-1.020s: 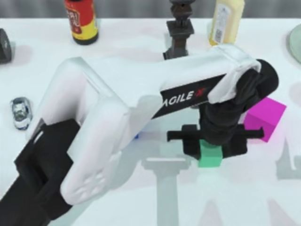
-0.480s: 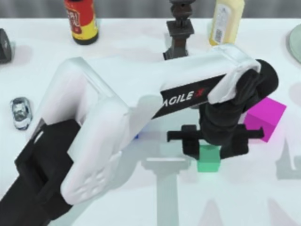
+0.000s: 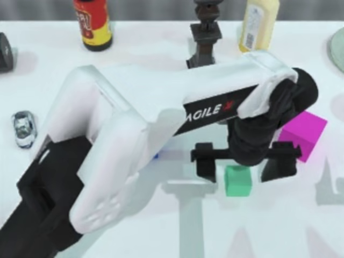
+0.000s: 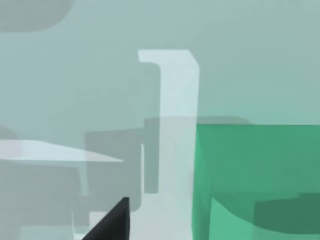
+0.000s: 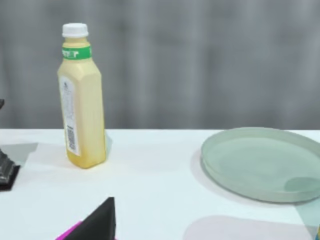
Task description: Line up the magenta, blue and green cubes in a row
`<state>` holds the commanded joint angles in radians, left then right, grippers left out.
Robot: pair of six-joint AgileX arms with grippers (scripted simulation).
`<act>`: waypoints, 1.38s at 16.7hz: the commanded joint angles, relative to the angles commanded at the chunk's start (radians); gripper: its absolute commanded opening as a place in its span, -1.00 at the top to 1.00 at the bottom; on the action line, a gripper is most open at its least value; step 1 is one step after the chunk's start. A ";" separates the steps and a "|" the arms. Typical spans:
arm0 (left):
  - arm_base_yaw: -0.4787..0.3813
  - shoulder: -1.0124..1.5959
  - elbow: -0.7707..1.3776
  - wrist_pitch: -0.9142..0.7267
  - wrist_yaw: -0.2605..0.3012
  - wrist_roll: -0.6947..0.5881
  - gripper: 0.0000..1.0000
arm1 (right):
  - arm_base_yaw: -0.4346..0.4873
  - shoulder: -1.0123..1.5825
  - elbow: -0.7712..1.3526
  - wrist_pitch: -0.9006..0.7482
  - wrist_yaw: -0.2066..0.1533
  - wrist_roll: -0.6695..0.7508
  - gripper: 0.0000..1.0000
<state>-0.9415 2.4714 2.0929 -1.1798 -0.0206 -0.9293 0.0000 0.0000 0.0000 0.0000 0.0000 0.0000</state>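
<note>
Mint green is what sits between my left gripper [image 3: 245,165]'s fingers in the top view: the green cube [image 3: 238,180] rests on the white table [image 3: 301,226], a little right of the middle, and my two black fingers stand spread to either side of it, clear of its faces, so I am holding nothing. I judge the cube is set here because this is its place in the row, with the magenta cube [image 3: 303,134] just beside it, up and to the right, partly behind my wrist. Of the blue cube [image 3: 156,156] I see only a sliver peeping out under my left forearm, left of the green one, so I cannot tell how well it lines up. Along the far edge stand a red-labelled bottle [image 3: 92,24], a dark stand [image 3: 205,37] and a yellow bottle [image 3: 258,24], with a small toy car [image 3: 23,129] at the left; none of them crowds the row. From the left wrist view, the green cube [image 4: 255,180] fills one corner, very near the lens, resting on the table, with a black fingertip [image 4: 112,222] apart from it, which fits a pincer let go and standing wide. From the right wrist view, the yellow bottle [image 5: 82,100] and a pale glass plate [image 5: 265,162] stand on the table's far side, and a corner of the magenta cube [image 5: 70,232] shows low down. A dark finger edge shows there too, but I cannot tell how my right pincer stands; that arm is out of the top view.
</note>
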 joint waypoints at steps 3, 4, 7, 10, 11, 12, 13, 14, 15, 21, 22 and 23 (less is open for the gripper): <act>0.000 0.000 0.000 0.000 0.000 0.000 -1.00 | 0.000 0.000 0.000 0.000 0.000 0.000 -1.00; 0.000 0.000 0.000 0.000 0.000 0.000 -1.00 | 0.000 0.000 0.000 0.000 0.000 0.000 -1.00; -0.003 0.001 0.017 -0.017 -0.001 0.001 -1.00 | 0.000 0.000 0.000 0.000 0.000 0.000 -1.00; 0.003 0.001 0.119 -0.119 -0.002 -0.004 -1.00 | 0.000 0.000 0.000 0.000 0.000 0.000 -1.00; 0.006 0.000 0.164 -0.168 -0.002 -0.005 -1.00 | 0.000 0.000 0.000 0.000 0.000 0.000 -1.00; 0.008 -0.001 0.204 -0.209 -0.001 -0.006 -1.00 | 0.000 0.000 0.000 0.000 0.000 0.000 -1.00; 0.011 -0.002 0.234 -0.240 -0.001 -0.006 -1.00 | 0.000 0.000 0.000 0.000 0.000 0.000 -1.00; 0.013 -0.005 0.255 -0.261 0.000 -0.006 -1.00 | 0.000 0.000 0.000 0.000 0.000 0.000 -1.00; 0.014 -0.006 0.265 -0.271 0.000 -0.005 -1.00 | 0.000 0.000 0.000 0.000 0.000 0.000 -1.00; 0.041 -0.025 0.228 -0.253 0.001 0.028 -1.00 | 0.000 0.000 0.000 0.000 0.000 0.000 -1.00; 0.068 -0.041 0.200 -0.240 0.003 0.053 -1.00 | 0.000 0.000 0.000 0.000 0.000 0.000 -1.00; 0.101 -0.060 0.166 -0.225 0.004 0.081 -1.00 | 0.000 0.000 0.000 0.000 0.000 0.000 -1.00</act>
<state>-0.8409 2.4110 2.2588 -1.4044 -0.0167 -0.8480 0.0000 0.0000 0.0000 0.0000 0.0000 0.0000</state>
